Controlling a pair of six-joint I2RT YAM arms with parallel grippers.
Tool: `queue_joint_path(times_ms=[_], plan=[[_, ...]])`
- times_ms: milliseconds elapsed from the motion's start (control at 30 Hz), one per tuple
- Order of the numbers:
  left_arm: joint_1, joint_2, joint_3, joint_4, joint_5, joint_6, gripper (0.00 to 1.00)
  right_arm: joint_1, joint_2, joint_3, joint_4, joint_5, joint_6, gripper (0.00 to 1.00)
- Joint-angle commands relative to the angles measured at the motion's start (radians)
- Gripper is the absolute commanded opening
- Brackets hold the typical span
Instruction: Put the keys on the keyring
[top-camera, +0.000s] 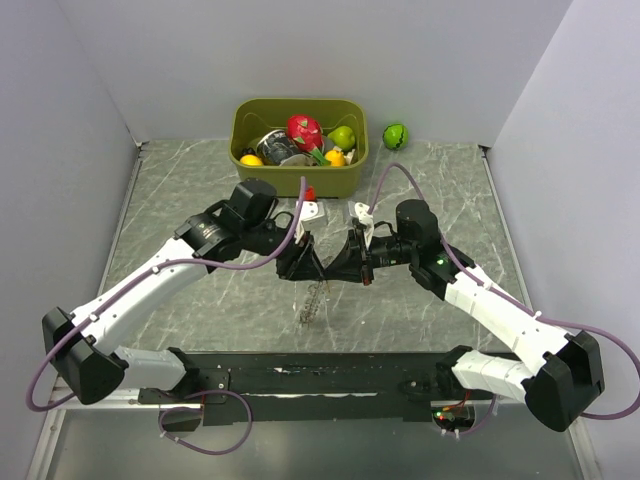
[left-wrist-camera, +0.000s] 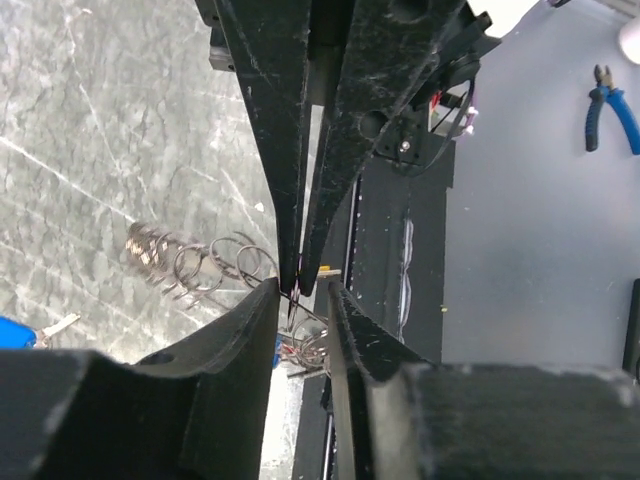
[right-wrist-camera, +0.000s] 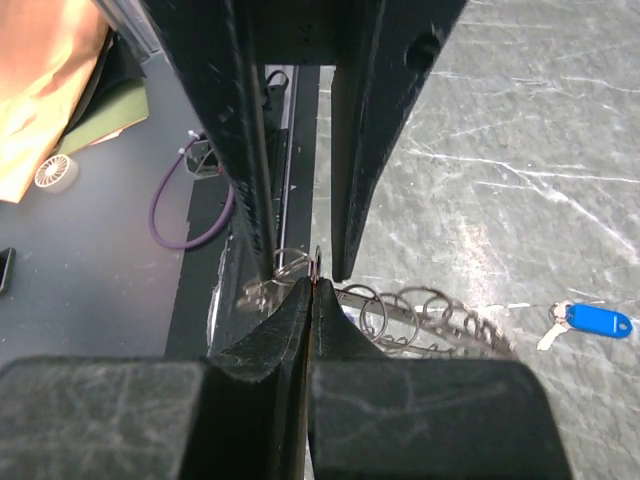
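Observation:
The keyring (top-camera: 314, 300) is a thin dark chain of wire loops hanging below the two grippers in the middle of the table. It also shows in the left wrist view (left-wrist-camera: 190, 262) and the right wrist view (right-wrist-camera: 425, 315). My right gripper (right-wrist-camera: 312, 285) is shut on a thin metal loop at the keyring's end; it also shows in the top view (top-camera: 337, 268). My left gripper (left-wrist-camera: 302, 290) is open, its fingers (right-wrist-camera: 255, 200) on either side of the right fingertips, holding nothing. A blue-headed key (right-wrist-camera: 597, 321) lies on the table apart from the ring. A small red-headed thing (top-camera: 309, 193) lies near the bin.
An olive bin (top-camera: 245, 155) with toy fruits stands at the back centre. A green ball (top-camera: 396, 135) lies to its right. A black strip (top-camera: 300, 375) runs along the near edge. Blue pliers (left-wrist-camera: 612, 105) lie beyond the table.

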Motion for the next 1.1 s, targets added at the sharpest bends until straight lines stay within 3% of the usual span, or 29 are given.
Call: queue_joint_path(times_ms=[0, 600, 733, 1067], plan=[[-0.017, 0.008, 0.058, -0.035, -0.043, 0.022, 0.31, -0.003, -0.028, 0.031, 0.065, -0.020, -0.011, 0.00], [-0.018, -0.085, 0.051, -0.010, -0.046, 0.034, 0.36, -0.002, -0.047, 0.013, 0.069, -0.031, -0.021, 0.00], [-0.018, -0.070, 0.071, -0.058, -0.019, 0.065, 0.41, -0.002, -0.048, 0.013, 0.071, -0.038, -0.023, 0.00], [-0.018, -0.005, 0.083, -0.067, -0.048, 0.070, 0.40, -0.003, -0.068, 0.001, 0.074, -0.040, -0.021, 0.00]])
